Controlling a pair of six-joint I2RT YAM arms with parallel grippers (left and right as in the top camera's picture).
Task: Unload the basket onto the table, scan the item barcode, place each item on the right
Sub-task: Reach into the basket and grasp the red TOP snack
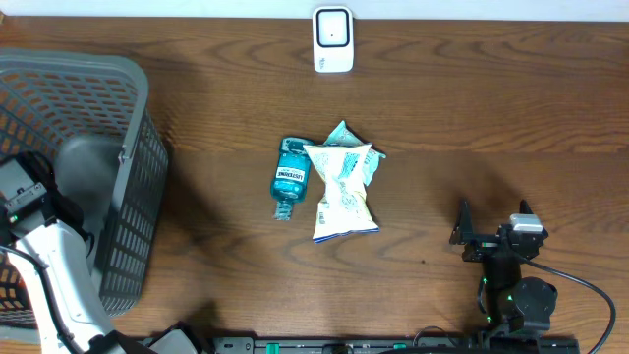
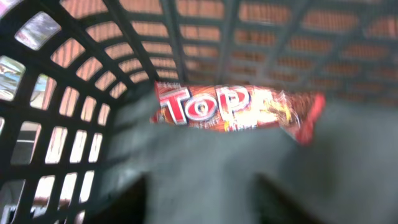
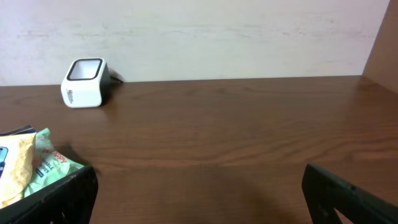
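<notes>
The left gripper [image 2: 230, 162] is down inside the gray mesh basket [image 1: 133, 167]. Its blurred fingers are short of a red Top wafer bar [image 2: 230, 106] that lies crosswise beyond their tips, by the basket wall. The right gripper [image 3: 202, 196] sits low at the near right of the wooden table [image 1: 472, 108] with jaws spread wide and holding nothing. It faces the white barcode scanner [image 1: 333, 39] at the far edge, and mid-table a teal Listerine bottle [image 1: 290, 175] lies against a white snack bag [image 1: 342, 197] that overlaps a green packet [image 1: 366, 162].
</notes>
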